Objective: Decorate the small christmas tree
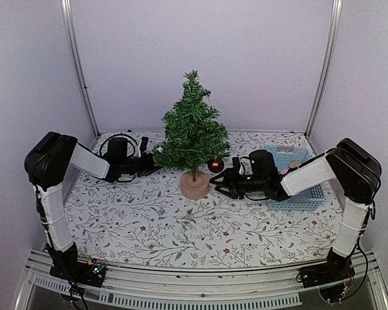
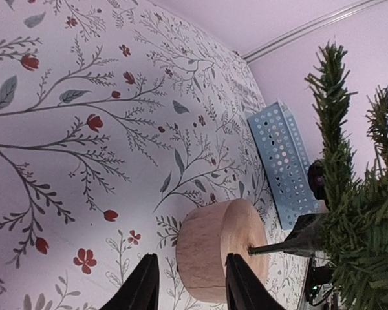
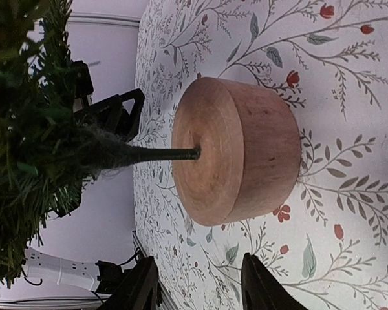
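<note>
Pale lilac walls close in a table (image 1: 161,226) covered with a cloth printed with twigs and small red flowers. The tree (image 1: 193,129) stands upright near the middle of the table, toward the back, its thin trunk set in a round wooden base (image 1: 194,186) that rests flat on the cloth. A dark red ball (image 1: 215,165) sits at the tips of the lowest branches on the right, just above the base. A blue perforated basket (image 1: 308,194) lies on the right side of the table, and the right arm reaches across it toward the tree. The left gripper (image 1: 156,163) is held level at the lower branches on the tree's left side; in its wrist view its fingers (image 2: 145,284) stand partly apart with nothing between them, and the base shows on the cloth just beyond. The right gripper (image 1: 215,185) is low beside the base on the right, below the ball; its fingers (image 3: 262,284) are likewise partly spread and empty, pointing at the base without touching it.
</note>
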Controlling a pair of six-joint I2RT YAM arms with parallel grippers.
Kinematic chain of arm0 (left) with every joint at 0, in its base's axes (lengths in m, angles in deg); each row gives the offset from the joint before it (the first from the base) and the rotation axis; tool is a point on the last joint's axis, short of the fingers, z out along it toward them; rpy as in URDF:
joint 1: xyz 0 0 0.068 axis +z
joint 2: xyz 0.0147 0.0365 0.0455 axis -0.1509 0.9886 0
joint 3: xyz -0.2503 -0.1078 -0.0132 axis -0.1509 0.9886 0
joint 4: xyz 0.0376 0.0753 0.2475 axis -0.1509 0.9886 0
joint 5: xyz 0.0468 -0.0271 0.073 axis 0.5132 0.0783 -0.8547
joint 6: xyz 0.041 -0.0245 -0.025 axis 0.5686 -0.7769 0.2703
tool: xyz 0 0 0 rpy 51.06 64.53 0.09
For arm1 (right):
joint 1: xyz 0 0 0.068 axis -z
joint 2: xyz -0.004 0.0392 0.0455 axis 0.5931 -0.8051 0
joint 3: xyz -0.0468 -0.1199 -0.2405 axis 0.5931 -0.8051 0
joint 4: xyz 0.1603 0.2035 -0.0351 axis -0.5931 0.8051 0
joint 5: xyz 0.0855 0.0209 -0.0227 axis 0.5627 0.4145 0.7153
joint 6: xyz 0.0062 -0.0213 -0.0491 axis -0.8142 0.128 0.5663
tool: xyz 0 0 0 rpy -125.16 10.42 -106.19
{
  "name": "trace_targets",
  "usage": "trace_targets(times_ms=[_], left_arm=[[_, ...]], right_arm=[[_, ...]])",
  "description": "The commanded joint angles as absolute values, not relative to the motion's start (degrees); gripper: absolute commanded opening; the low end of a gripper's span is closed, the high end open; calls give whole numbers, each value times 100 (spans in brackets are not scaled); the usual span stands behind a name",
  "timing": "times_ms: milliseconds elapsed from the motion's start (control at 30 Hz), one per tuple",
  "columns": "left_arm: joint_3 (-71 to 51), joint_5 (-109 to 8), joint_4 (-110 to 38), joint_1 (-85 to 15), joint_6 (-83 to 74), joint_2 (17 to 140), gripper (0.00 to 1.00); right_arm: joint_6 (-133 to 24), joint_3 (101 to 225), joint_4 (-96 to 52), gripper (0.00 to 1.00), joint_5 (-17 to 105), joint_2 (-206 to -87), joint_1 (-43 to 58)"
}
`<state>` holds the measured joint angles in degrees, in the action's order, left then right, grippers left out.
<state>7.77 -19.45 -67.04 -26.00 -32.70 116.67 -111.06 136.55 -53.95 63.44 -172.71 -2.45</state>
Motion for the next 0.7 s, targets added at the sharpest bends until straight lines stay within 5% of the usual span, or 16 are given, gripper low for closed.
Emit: trace_targets(times_ms=[0,667], left_arm=[[582,-1506,-6975,-2794,-3328,11917,38],[163,-1277,-6974,-3148,-3295,12531,36]], right_arm=[[-11305,13930,-5806,46,6173,-17683,-282],[-11674,14463,-6002,34,6200,-18622,-295]])
